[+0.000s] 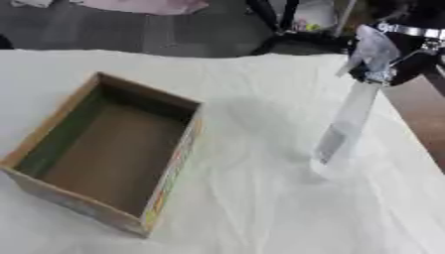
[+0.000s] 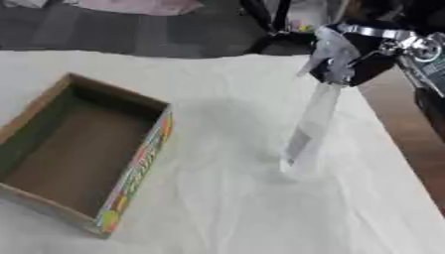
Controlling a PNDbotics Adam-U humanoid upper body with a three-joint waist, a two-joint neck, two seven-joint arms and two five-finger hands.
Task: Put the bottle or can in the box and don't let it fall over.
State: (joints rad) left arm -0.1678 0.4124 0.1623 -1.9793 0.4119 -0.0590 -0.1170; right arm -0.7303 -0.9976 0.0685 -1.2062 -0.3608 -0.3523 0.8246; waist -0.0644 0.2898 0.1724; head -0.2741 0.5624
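Starting from the near side, the open cardboard box (image 1: 109, 151) lies on the white cloth (image 1: 260, 208) at the left, a little askew, with a brown floor, a greenish inner wall and a colourful print on its outer side; nothing is inside it. To its right, well apart from it, a tall clear bottle (image 1: 346, 130) with a pale label low on its body stands with its base on the cloth and leans toward the far right. At the far right corner the right hand (image 2: 347, 52), black with silver parts, has its fingers curled round the top of the bottle and grasps it there. The left hand shows in neither view. The step in hand seems to be the picking up, since the bottle is gripped but its base is not yet off the cloth. The next move calls for lifting it clear, bringing it upright, carrying it left over the box wall and setting it flat on the floor.
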